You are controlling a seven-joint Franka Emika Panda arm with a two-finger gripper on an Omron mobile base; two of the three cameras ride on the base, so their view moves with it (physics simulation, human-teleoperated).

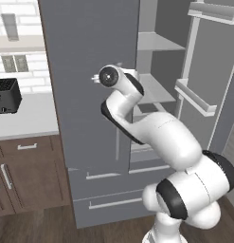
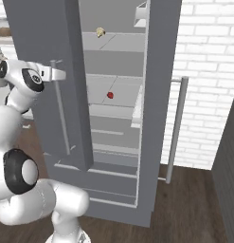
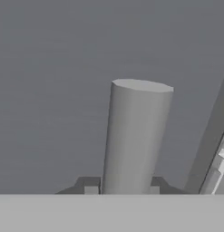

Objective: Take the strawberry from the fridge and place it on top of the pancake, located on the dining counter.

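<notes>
Clenched on the fridge's left door handle, the pincer grips an upright bar — while the strawberry sits on a middle shelf inside the fridge, right of and beyond it.

We count one fridge with two doors and two bottom drawers, one strawberry, one small tan item on a higher shelf, one black toaster, and two wall outlets.
</notes>
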